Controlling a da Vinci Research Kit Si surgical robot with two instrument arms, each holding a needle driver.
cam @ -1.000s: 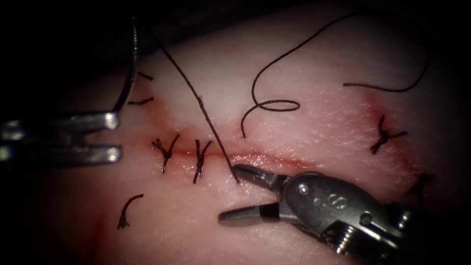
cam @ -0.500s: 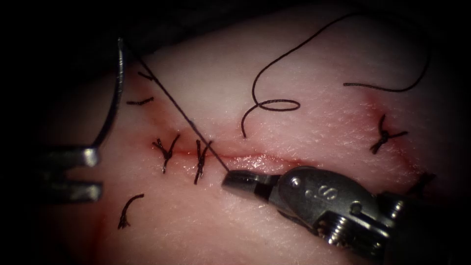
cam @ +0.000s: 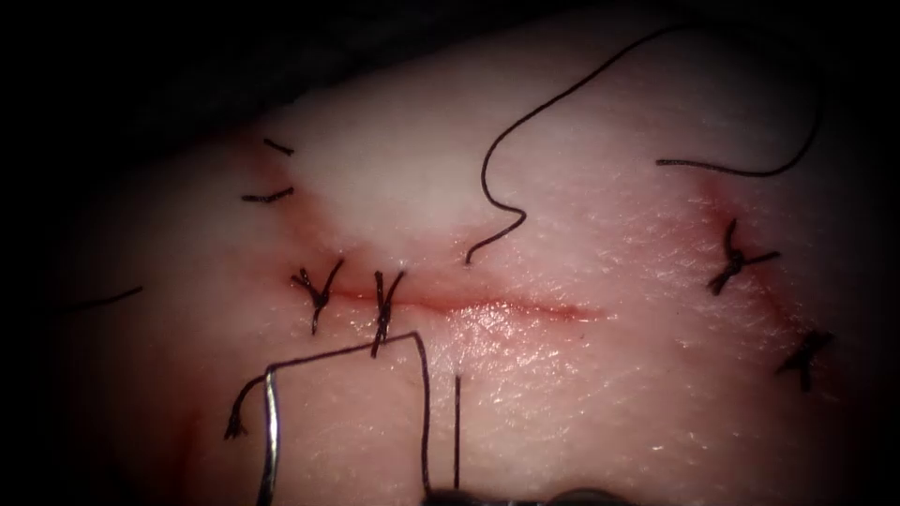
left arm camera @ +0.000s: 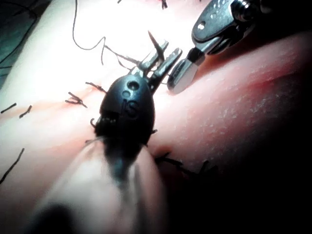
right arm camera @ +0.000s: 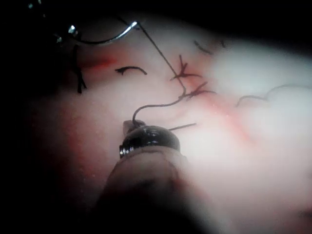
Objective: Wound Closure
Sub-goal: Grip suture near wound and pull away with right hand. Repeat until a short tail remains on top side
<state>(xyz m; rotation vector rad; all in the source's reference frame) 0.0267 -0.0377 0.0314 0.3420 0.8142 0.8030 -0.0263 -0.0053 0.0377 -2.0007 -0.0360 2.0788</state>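
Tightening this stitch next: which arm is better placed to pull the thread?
Right, probably: the right tool grips the thread just below the cut; the needle, out of the tissue, sits further left.

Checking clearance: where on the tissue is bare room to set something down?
Free: below the cut, between the thread and the right-hand knots; also pale tissue above the stitches. Crowded: lower left, around the needle. Right claw holds thread.

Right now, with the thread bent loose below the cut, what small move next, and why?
Probably ease the right claw back to take up slack: the thread it seems to grip runs bent and loose from the needle, which lies out of the tissue, below the cut. What the left tool holds is unclear.
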